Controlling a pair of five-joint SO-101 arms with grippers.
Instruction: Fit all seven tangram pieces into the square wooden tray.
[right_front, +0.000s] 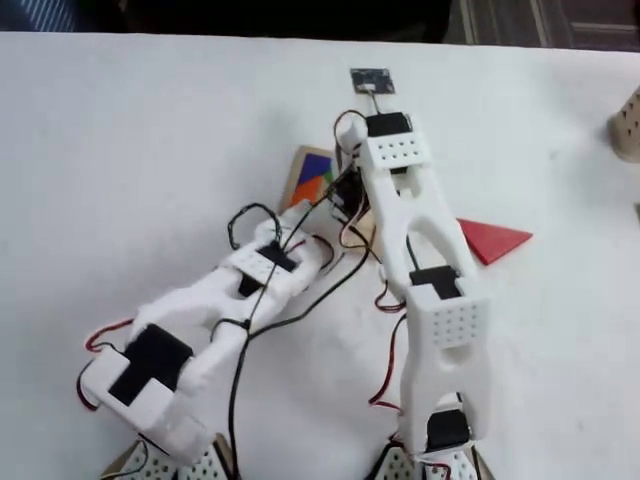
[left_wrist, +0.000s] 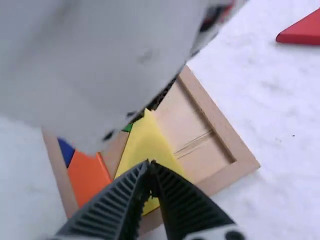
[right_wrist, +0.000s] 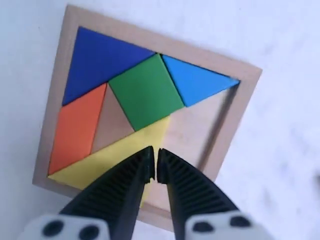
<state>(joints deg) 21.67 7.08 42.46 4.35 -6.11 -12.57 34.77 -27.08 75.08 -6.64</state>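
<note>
Closed on nothing, fingers of left gripper (left_wrist: 150, 167) and right gripper (right_wrist: 154, 162), over the yellow triangle (left_wrist: 147, 140) in the wooden tray (left_wrist: 220, 125). Could jam it askew with uneven pushing, blocking space for the red triangle (right_front: 492, 240) out on the table (right_front: 150, 150).

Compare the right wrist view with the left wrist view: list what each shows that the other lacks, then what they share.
Right wrist view's own: the light blue triangle. Left wrist view's own: the red triangle lying on the white table, and a blurred white arm close overhead. Shared: the wooden tray holding the yellow triangle, orange piece, dark blue triangle and green square, with bare floor beside the yellow.
</note>
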